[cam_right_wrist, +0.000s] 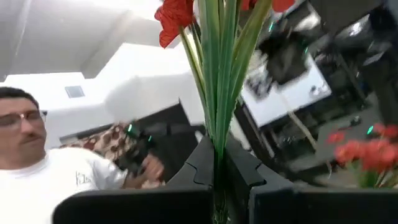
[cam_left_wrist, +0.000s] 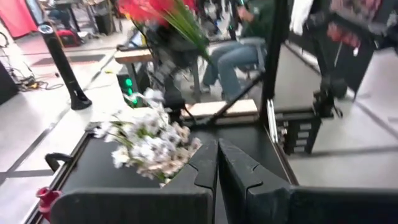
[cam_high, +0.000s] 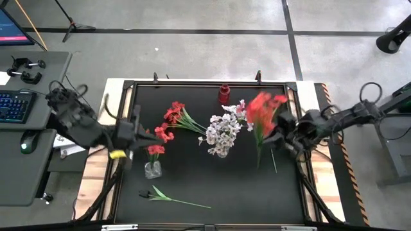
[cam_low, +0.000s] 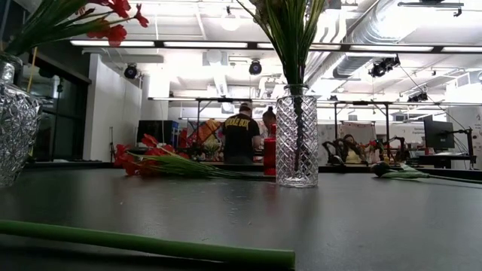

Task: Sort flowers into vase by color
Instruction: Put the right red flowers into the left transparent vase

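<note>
- Right gripper (cam_high: 277, 136) raised over table's (cam_high: 244, 186) right side, clamped on red flowers (cam_high: 264, 108) by the stems
- Left gripper (cam_high: 130, 136) closed, empty, beside small vase (cam_high: 153, 168)

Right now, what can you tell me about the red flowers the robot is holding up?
The red flower bunch has bright red blooms on long thin green stems with narrow leaves, and looks artificial. The right gripper is shut on the stems, holding the bunch up over the table's right side, blooms toward the far edge. Nothing else visibly touches it.
</note>
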